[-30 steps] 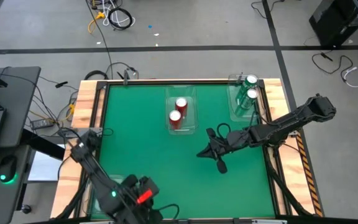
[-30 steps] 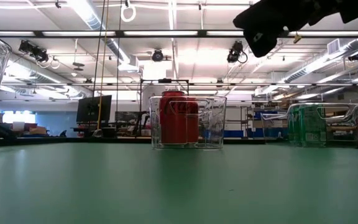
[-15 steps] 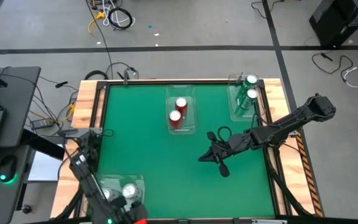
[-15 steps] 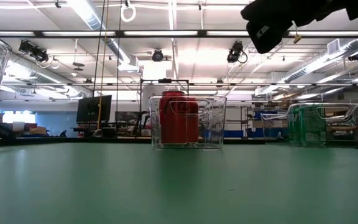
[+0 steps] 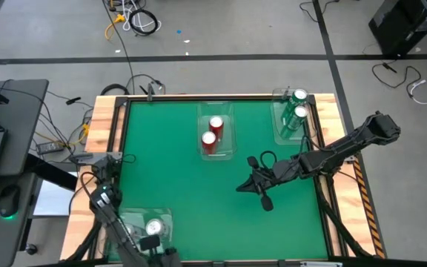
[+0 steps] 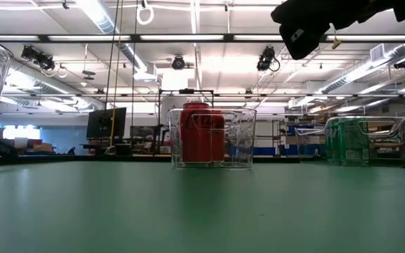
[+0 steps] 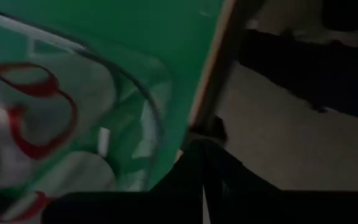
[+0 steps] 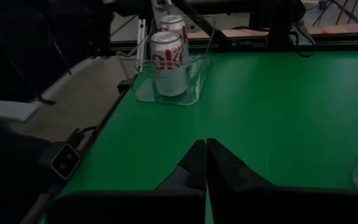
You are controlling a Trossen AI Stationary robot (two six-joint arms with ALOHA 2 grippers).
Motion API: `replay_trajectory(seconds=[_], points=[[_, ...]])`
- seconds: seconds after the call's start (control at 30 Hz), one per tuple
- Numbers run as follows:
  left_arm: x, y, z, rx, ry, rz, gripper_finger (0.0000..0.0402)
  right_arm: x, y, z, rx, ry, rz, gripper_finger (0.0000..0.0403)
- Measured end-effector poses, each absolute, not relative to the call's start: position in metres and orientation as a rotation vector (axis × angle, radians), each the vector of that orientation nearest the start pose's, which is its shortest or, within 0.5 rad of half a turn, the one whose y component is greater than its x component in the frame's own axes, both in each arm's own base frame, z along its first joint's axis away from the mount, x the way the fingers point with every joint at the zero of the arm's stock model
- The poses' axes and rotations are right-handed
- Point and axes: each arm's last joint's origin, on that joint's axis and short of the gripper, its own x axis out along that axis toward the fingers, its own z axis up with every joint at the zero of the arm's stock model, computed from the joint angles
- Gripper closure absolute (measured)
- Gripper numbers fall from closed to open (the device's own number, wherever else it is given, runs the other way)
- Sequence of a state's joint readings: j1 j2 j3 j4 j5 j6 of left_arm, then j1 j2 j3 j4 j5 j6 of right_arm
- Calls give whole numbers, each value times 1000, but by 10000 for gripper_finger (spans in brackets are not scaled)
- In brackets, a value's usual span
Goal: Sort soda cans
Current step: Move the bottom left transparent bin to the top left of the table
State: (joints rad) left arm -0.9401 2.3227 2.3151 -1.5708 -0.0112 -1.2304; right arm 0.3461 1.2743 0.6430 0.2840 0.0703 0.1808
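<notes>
Green table [image 5: 176,185]: we judge sorting complete.
Red cans [image 5: 212,133], green cans [image 5: 295,105] and silver cans [image 8: 168,53] are binned by colour; right gripper [image 5: 262,187] and left gripper [image 7: 202,180] pressed together, empty.

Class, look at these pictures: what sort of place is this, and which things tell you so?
Probably a robotics lab in a large workshop hall. Two robot arms work over a green table, loose cables lie on the bare floor, and the low view shows strip lights under a high open ceiling.
</notes>
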Motion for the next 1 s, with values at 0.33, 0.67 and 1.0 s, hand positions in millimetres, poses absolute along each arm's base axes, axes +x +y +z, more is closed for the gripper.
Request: replay_trajectory(seconds=[0.33, 0.67, 1.0], points=[[278, -340, 232, -103, 1642, 241, 401, 252, 89, 227, 97, 368, 242, 403], [305, -308, 216, 39, 1624, 259, 401, 251, 88, 226, 86, 377, 242, 403], [328, -254, 200, 243, 1639, 310, 401, 250, 87, 222, 66, 416, 216, 403]])
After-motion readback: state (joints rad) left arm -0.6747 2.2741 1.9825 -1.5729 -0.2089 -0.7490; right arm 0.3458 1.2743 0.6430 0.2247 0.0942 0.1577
